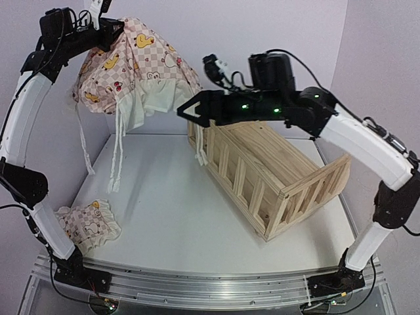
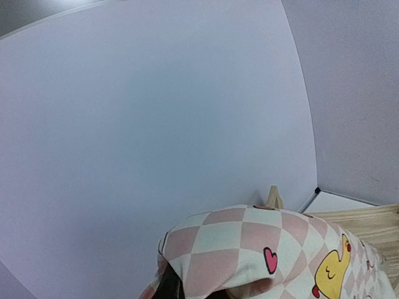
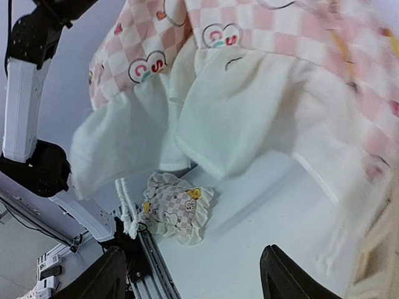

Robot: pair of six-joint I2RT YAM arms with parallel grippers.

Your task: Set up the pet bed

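Note:
The pet bed's cream ruffled cushion [image 1: 131, 59], pink-white checked with yellow ducks, hangs high at the back left. My left gripper [image 1: 108, 29] is shut on its top edge, and the fabric [image 2: 249, 249] covers that gripper's fingers in the left wrist view. Tie strings [image 1: 118, 151] dangle toward the table. The pine slatted frame [image 1: 269, 177] stands on the table at the right, angled. My right gripper [image 1: 188, 115] is open beside the cushion's lower right ruffle, above the frame's far end, with nothing between its fingers. In the right wrist view the ruffle [image 3: 249, 81] hangs just ahead of the open right gripper [image 3: 196, 277].
A small matching checked pillow [image 1: 88, 223] lies at the table's front left near the left arm's base, also visible as the small pillow [image 3: 174, 212] in the right wrist view. Lilac walls close the back and sides. A metal rail [image 1: 197, 282] runs along the near edge.

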